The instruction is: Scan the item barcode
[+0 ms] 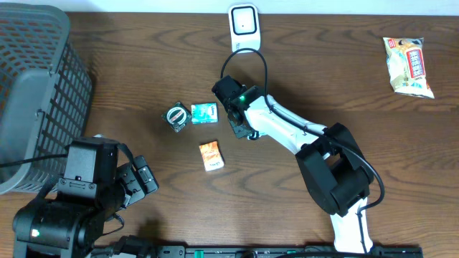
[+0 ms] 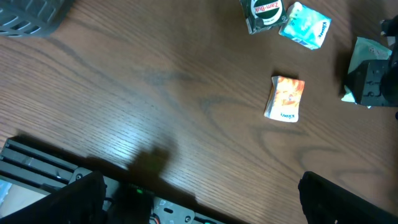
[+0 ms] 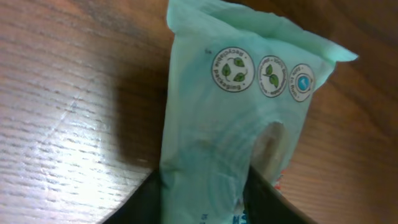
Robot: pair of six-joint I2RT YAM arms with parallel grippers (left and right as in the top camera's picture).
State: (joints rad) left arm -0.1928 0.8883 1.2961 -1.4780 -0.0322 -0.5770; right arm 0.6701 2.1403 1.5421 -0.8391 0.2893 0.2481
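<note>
A pale mint-green packet with round leaf logos fills the right wrist view, upright over the wood. My right gripper is closing on its lower part, one dark finger against each side. From overhead that gripper hangs above mid-table, a little in front of the white scanner at the far edge. The packet also shows at the right edge of the left wrist view. No barcode shows on the visible face. My left gripper is open and holds nothing, raised at the front left.
A small Zam-Buk box, a teal packet and an orange packet lie left of the right gripper. A yellow snack bag lies at the far right. A grey mesh basket stands at the left edge.
</note>
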